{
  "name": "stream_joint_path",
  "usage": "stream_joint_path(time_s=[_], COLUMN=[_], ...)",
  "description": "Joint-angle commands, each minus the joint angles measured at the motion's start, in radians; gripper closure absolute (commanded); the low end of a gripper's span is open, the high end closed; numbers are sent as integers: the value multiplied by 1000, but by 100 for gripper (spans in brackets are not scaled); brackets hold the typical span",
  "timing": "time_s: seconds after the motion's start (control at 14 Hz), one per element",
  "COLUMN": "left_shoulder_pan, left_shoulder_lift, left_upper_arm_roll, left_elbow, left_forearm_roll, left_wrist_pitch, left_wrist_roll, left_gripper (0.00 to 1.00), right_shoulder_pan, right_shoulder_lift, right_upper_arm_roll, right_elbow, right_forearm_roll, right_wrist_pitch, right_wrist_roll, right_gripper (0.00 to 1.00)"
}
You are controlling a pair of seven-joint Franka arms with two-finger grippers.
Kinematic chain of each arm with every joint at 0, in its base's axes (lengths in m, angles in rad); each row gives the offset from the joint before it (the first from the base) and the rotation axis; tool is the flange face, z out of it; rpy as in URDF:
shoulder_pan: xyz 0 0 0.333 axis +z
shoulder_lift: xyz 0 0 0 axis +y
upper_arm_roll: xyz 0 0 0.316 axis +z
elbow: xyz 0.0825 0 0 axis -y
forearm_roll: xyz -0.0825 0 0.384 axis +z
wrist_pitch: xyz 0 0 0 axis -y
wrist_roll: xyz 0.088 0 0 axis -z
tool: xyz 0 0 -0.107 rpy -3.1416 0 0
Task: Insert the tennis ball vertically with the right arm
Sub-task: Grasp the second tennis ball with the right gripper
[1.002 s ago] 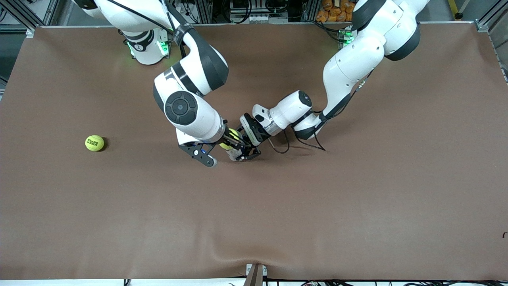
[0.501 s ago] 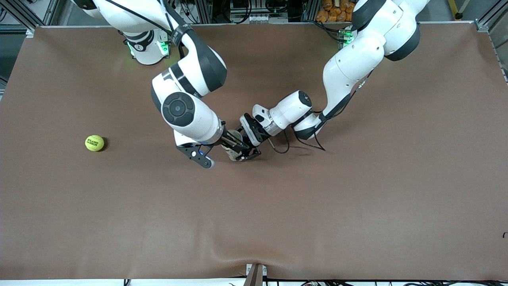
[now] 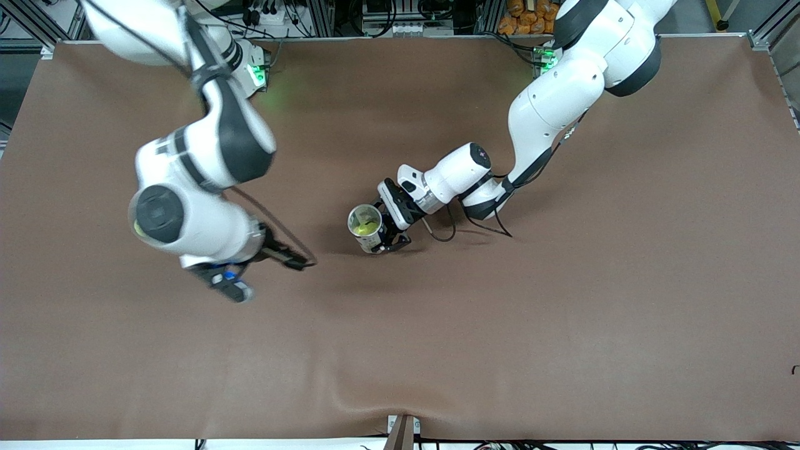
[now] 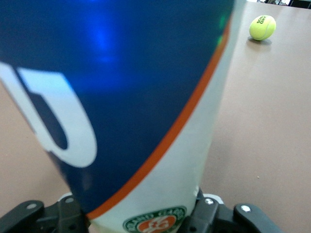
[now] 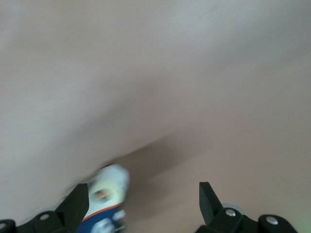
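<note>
From the front view I see the left end effector [image 3: 382, 239] closed on the ball can [image 3: 365, 227], which stands upright on the brown tabletop [image 3: 562, 325] near its middle; looking into the open mouth, I see a tennis ball [image 3: 364, 225] inside it. The right end effector [image 3: 299, 261] hangs empty over the tabletop at about 8 o'clock from the can, with its fingers spread wide. The left wrist view gives me what the front camera does not: the can wall [image 4: 136, 97] is dark blue with large pale letters, an orange stripe and a round green and orange emblem, whose words I cannot read. It also shows a second tennis ball [image 4: 262, 27] lying on the tabletop, with dark print too small to read. In the right wrist view the can [image 5: 104, 204] appears blurred beside one finger [image 5: 77, 206].
</note>
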State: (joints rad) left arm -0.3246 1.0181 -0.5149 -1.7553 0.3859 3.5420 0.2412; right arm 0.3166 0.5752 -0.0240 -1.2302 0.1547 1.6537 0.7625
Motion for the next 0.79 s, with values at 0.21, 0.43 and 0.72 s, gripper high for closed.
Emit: stream_joint_path(time_s=[0.21,0.43,0.72], left_shoulder_pan=[-10,-10,-14], left_shoulder_lift=[19,25,45], left_upper_arm_roll=[-4,-2,-2], left_elbow=[20,22,43], left_forearm_roll=[-21,-21,-21], left_wrist_pitch=[14,14,14], left_wrist_roll=[1,1,1], left_gripper=[28,28,27], right_shoulder_pan=[-237,-329,-457], right_shoulder_lift=[-64,-101,-202], right_upper_arm_roll=[18,19,18], right_elbow=[-200,-339,-631], right_forearm_roll=[-87,-164,-170], right_wrist_pitch=[-92,-14,243], right_wrist_roll=[-368,-535,-790], right_gripper=[0,0,0])
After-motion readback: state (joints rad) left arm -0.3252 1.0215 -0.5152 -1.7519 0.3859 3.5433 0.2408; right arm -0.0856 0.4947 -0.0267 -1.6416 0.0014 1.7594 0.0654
